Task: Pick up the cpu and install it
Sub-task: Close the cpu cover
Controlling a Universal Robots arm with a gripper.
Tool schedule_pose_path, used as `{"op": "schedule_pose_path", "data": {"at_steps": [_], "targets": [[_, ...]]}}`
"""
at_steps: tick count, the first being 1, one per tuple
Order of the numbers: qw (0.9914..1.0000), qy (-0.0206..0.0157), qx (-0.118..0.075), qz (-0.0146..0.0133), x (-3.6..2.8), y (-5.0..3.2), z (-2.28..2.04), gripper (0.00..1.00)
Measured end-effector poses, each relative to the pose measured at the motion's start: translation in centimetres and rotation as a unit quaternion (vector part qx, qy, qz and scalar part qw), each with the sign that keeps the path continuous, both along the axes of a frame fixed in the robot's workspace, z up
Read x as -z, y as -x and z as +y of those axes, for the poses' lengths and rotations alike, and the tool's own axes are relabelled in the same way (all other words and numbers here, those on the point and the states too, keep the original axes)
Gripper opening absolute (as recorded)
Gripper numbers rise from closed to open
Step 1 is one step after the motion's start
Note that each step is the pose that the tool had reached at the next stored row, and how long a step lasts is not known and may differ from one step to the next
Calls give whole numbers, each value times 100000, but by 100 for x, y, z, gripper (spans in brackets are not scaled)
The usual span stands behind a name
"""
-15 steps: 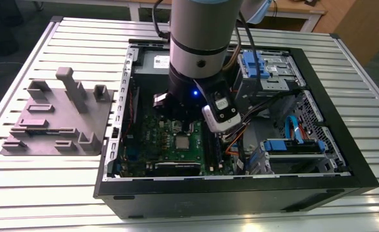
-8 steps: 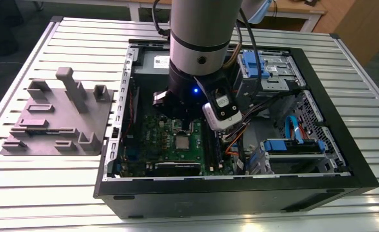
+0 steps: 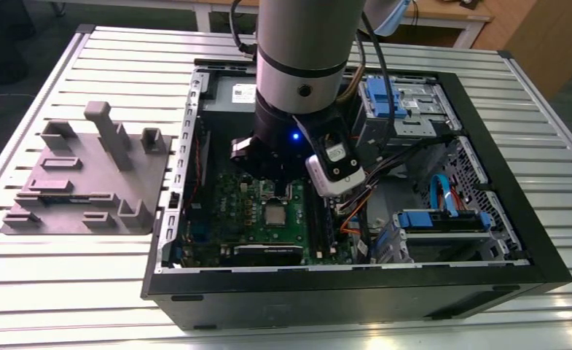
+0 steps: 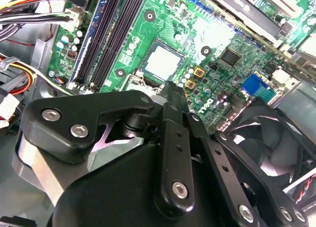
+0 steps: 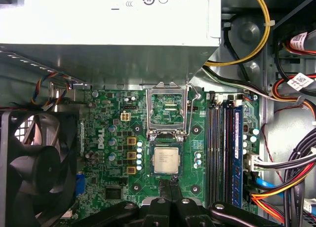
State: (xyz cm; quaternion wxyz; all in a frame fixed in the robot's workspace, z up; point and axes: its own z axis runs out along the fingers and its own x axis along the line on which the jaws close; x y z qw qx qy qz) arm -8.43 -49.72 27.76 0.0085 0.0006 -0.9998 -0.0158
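Since the socket's load frame is flipped up and open, you get a clean look at the cpu: it's lying flat in the socket on the green motherboard, silver lid up, between the memory sticks and the case fan. In the exterior view it's the small grey square in the middle of the board, right under the arm.

The gripper hangs just above the board, its tips near the cpu's edge on the side away from the load frame. Both wrist views show the two slim fingers pressed together with nothing between them, so it's closed and empty.

Handling-wise, I'd guess the chip is light, totally rigid and a bit slick on that metal top. The lid can take a touch, but the underside contacts and the socket pins are likely the fragile bits. Best hold looks like two opposite edges of the lid, kept level. There's not much edge showing above the socket rim, so a pinch there would be shallow.
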Motion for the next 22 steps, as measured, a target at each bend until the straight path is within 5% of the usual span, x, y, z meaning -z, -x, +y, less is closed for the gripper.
{"op": "schedule_pose_path", "data": {"at_steps": [4, 7, 16, 19, 22], "targets": [[99977, 14, -2141, 17, 1, -1, 0, 10], [99884, 1, -4806, 12, 9, -1, 0, 10], [99243, 6, -12284, 11, 25, -1, 0, 10], [99109, 5, -13322, 11, 26, -1, 0, 10], [99071, 5, -13598, 11, 26, -1, 0, 10]]}}
